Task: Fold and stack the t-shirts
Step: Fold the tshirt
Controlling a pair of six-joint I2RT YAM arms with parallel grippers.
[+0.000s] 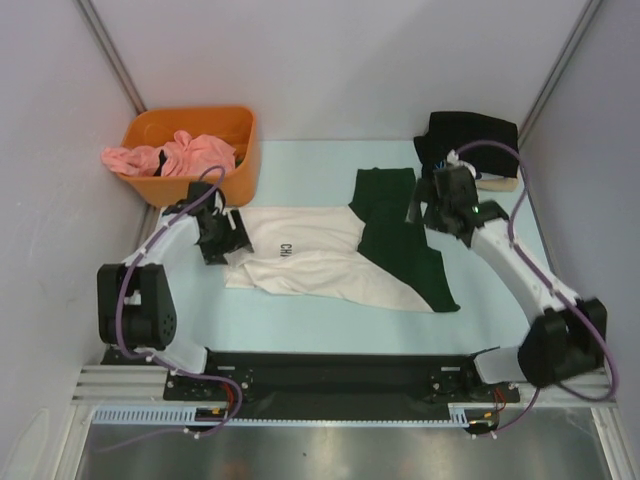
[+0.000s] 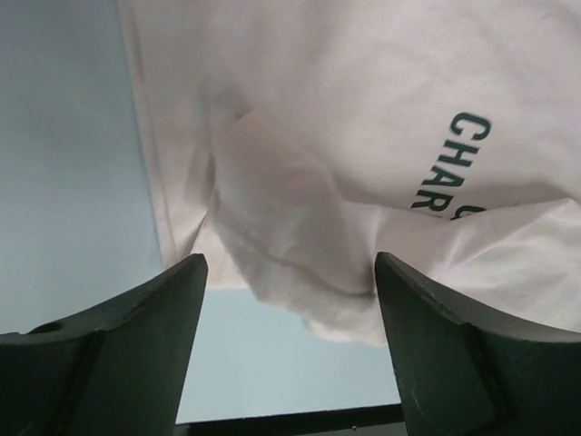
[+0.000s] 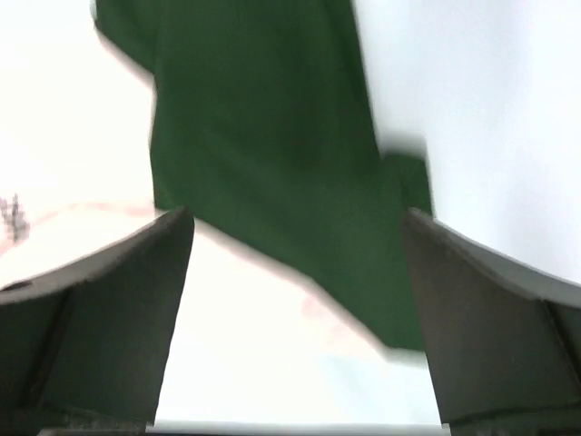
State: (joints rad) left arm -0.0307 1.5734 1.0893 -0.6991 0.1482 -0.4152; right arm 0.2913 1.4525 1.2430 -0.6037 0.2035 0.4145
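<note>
You're in a lab robot cell: plain grey panel walls (image 1: pixel 330 60) box in a pale blue desk (image 1: pixel 300 328), with aluminium rail (image 1: pixel 120 385) framing its near edge.

A cream t-shirt (image 2: pixel 363 100) fills the upper right of the frame, green lettering (image 2: pixel 449 163) on it. The end effector (image 2: pixel 289 263) gapes wide over its rumpled edge; pale counter (image 2: pixel 64 163) shows at left.

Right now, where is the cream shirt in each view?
Top external: cream shirt lies mid-picture, its green sleeve on the right.
Left wrist: cream shirt fills the upper right, its print near the right edge.
Right wrist: green sleeve runs down the centre, with the cream body at the left.
Shared landmark: the pale blue table, seen in all three views.
</note>
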